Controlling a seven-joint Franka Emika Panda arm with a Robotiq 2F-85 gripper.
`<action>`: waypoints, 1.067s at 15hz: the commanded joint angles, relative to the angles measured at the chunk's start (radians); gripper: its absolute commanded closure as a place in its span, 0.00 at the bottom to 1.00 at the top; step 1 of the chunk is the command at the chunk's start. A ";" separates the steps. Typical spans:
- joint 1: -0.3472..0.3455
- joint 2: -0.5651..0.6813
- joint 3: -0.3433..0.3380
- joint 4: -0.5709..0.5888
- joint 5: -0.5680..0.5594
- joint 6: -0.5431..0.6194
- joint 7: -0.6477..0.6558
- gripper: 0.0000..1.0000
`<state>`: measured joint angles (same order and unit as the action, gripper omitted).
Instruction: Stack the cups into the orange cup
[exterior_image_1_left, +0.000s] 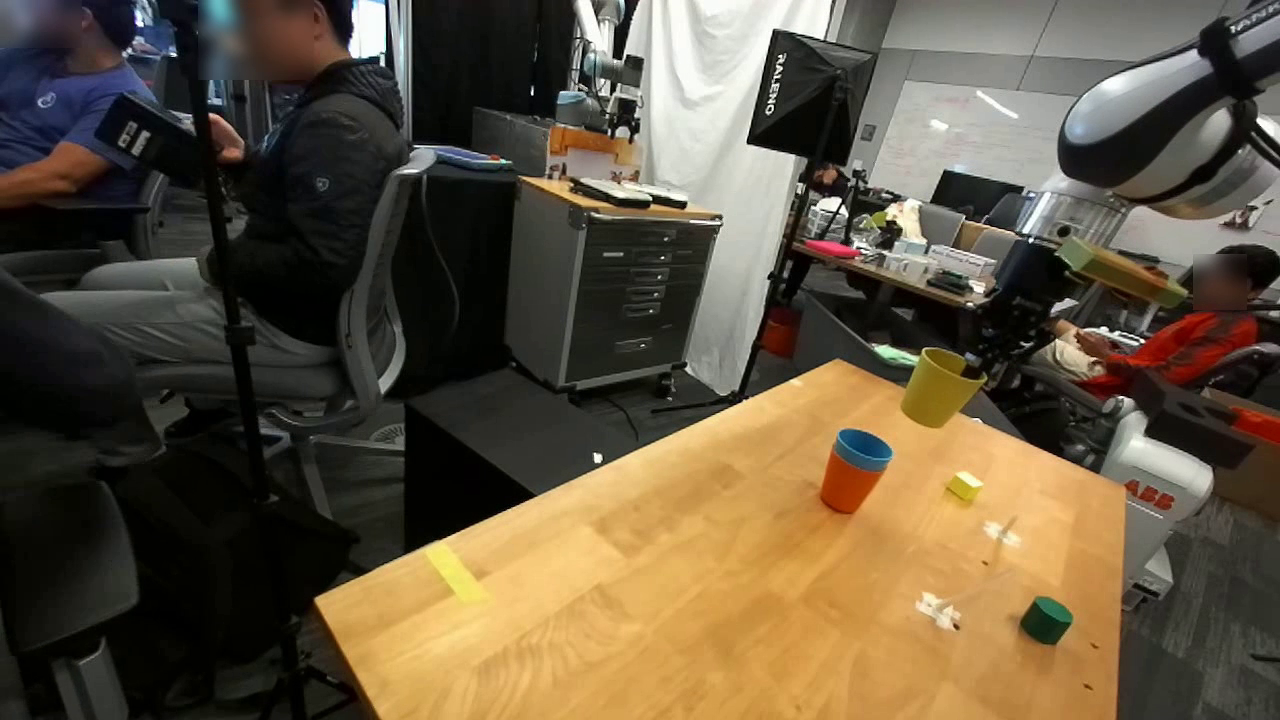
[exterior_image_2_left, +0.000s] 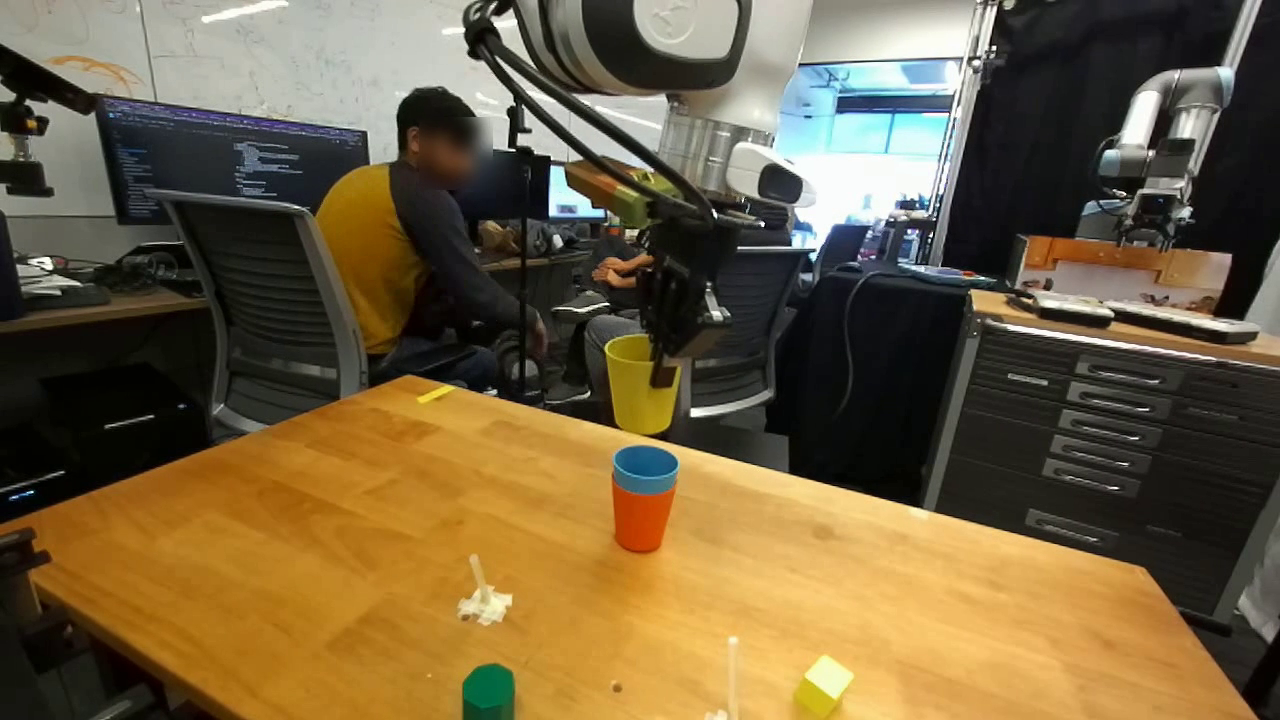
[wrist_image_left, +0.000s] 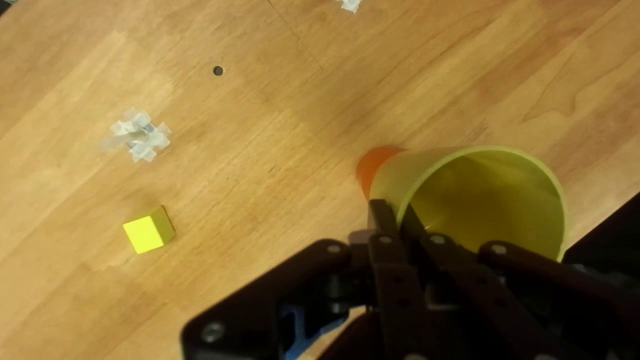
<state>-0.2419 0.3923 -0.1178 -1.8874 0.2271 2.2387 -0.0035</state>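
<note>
The blue cup (exterior_image_1_left: 870, 447) (exterior_image_2_left: 645, 470) is nested upright in the orange cup (exterior_image_1_left: 850, 487) (exterior_image_2_left: 641, 520), which stands on the table; both exterior views show this. My gripper (exterior_image_1_left: 975, 368) (exterior_image_2_left: 660, 370) is shut on the wall of the yellow cup (exterior_image_1_left: 932, 395) (exterior_image_2_left: 630, 395) at its rim. In the wrist view one finger of the gripper (wrist_image_left: 395, 217) is inside the yellow cup (wrist_image_left: 490, 200) and one outside. The yellow cup hangs above the table, slightly tilted, apart from the stack. In the wrist view it covers most of the orange cup (wrist_image_left: 372, 167); the blue cup is hidden there.
A yellow cube (exterior_image_1_left: 965, 487) and a green block (exterior_image_1_left: 1046, 620) lie on the wooden table (exterior_image_1_left: 640, 580). Two thin pale sticks stand up from taped spots (exterior_image_2_left: 485, 605) (exterior_image_1_left: 940, 610). A yellow tape strip (exterior_image_1_left: 455, 572) is near a table end.
</note>
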 joint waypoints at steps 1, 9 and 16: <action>0.015 0.074 -0.003 0.125 -0.010 -0.056 0.039 0.98; 0.041 0.176 0.011 0.226 -0.025 -0.056 0.057 0.98; 0.029 0.253 0.014 0.259 -0.019 -0.056 0.044 0.98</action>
<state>-0.2029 0.6016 -0.1090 -1.6899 0.2169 2.2190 0.0337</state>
